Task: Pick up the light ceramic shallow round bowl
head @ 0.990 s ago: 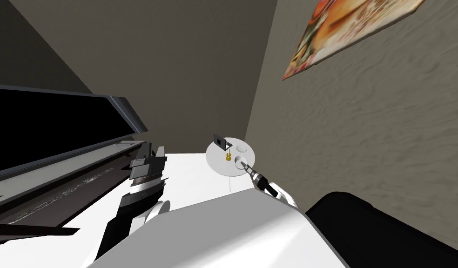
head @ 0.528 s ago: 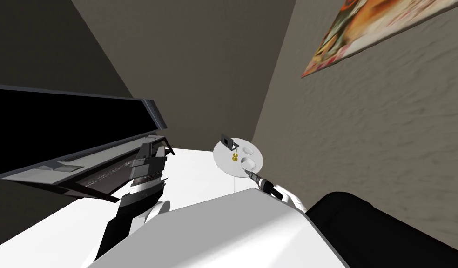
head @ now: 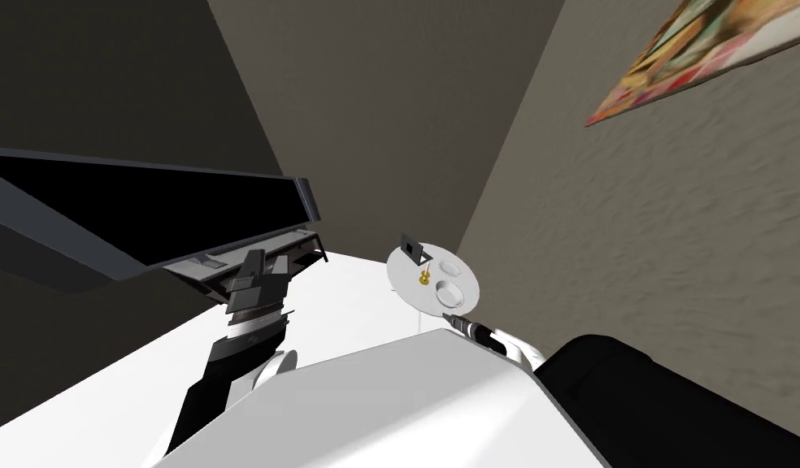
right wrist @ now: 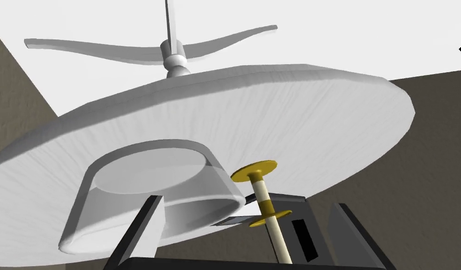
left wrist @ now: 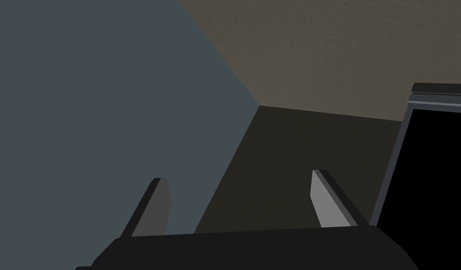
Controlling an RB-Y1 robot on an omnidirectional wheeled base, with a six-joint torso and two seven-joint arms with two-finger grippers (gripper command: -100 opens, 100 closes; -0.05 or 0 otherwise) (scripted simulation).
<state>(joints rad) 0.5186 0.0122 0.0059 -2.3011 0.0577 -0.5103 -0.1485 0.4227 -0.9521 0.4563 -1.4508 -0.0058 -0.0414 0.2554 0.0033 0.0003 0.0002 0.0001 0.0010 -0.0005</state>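
Note:
A pale shallow round bowl sits on a small round white table, on the side nearest me. My right gripper is open at the table's near edge, just short of the bowl. In the right wrist view one finger overlaps the bowl's rim and the other finger stands off to the far side. A yellow candlestick stands between the fingers, beside the bowl. My left gripper is open and holds nothing, out to my left.
A second small pale bowl and a dark picture frame stand on the same table. A big black screen on a low stand is on the left. The black shape at my right is part of my own body.
I have turned, so the whole head view has slid right. My right gripper has drawn back from over the bowl to the table's near edge.

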